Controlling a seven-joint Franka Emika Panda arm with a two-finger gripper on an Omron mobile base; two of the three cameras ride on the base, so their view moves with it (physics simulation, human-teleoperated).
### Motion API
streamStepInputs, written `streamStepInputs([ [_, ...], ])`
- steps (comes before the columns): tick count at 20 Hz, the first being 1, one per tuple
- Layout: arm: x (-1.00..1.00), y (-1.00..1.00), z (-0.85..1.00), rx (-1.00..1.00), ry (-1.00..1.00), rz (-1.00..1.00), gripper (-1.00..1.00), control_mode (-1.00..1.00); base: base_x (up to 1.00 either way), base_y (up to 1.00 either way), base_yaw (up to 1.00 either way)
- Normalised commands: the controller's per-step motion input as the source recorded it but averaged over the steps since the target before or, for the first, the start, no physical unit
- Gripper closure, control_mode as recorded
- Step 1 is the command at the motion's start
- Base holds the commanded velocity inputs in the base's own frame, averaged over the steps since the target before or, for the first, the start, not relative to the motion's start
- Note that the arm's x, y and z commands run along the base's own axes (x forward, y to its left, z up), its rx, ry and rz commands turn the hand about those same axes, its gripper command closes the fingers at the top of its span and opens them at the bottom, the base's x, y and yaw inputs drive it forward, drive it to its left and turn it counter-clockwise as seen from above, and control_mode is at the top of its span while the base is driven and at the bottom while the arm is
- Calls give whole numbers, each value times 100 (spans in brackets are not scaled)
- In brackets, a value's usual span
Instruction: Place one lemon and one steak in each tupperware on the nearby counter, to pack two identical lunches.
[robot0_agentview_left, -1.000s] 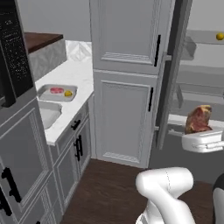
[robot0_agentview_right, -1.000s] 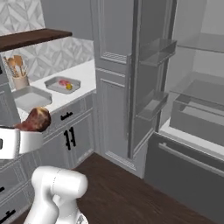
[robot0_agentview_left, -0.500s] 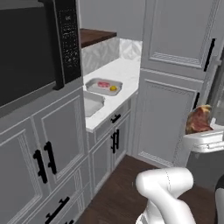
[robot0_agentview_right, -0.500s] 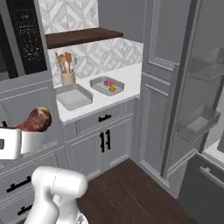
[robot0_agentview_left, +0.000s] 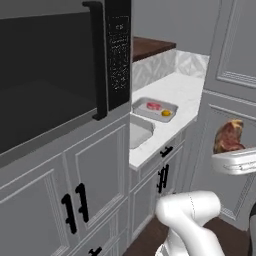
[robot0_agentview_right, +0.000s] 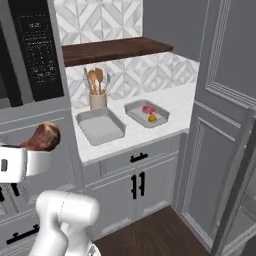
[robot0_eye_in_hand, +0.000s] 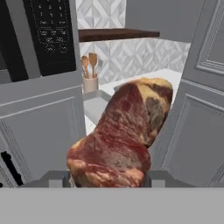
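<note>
- Up front, the hand (robot0_eye_in_hand: 107, 179) pinches a steak (robot0_eye_in_hand: 122, 135) between its two dark fingers; in the hand view the raw red meat with its fatty edge rises between the tips.
- In the left base view the same steak (robot0_agentview_left: 228, 137) stands up from the white hand (robot0_agentview_left: 235, 161) at the right edge, in the air, well apart from the worktop (robot0_agentview_left: 175, 92).
- In the right base view the steak (robot0_agentview_right: 42, 138) sits on the hand (robot0_agentview_right: 25, 161) at the left edge, in front of the grey cabinet under the microwave (robot0_agentview_right: 37, 50).
- Two trays lie side by side on the white worktop (robot0_agentview_right: 175, 105).
- The near tray (robot0_agentview_right: 100, 126) lies just in front of a jar of wooden spoons (robot0_agentview_right: 96, 92); nothing shows inside it.
- The far tray (robot0_agentview_right: 135, 111) holds a small red steak piece (robot0_agentview_right: 148, 109) and a lemon (robot0_agentview_right: 152, 118), close together.
- From the left base view the far tray (robot0_agentview_left: 172, 107) shows the red piece (robot0_agentview_left: 154, 106) and the lemon (robot0_agentview_left: 166, 113); the near tray (robot0_agentview_left: 137, 132) is partly hidden by the microwave (robot0_agentview_left: 60, 70).
- A dark wooden shelf (robot0_agentview_right: 112, 49) runs above the worktop, against the patterned tile wall.
</note>
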Motion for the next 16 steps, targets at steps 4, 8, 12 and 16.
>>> streamStepInputs([
  [4,0,0,0,0,0,0,100,100,81,4,14],
  [8,0,0,0,0,0,0,100,100,43,-21,21],
  [12,0,0,0,0,0,0,100,100,47,-14,24],
  [16,0,0,0,0,0,0,100,100,61,-17,26],
])
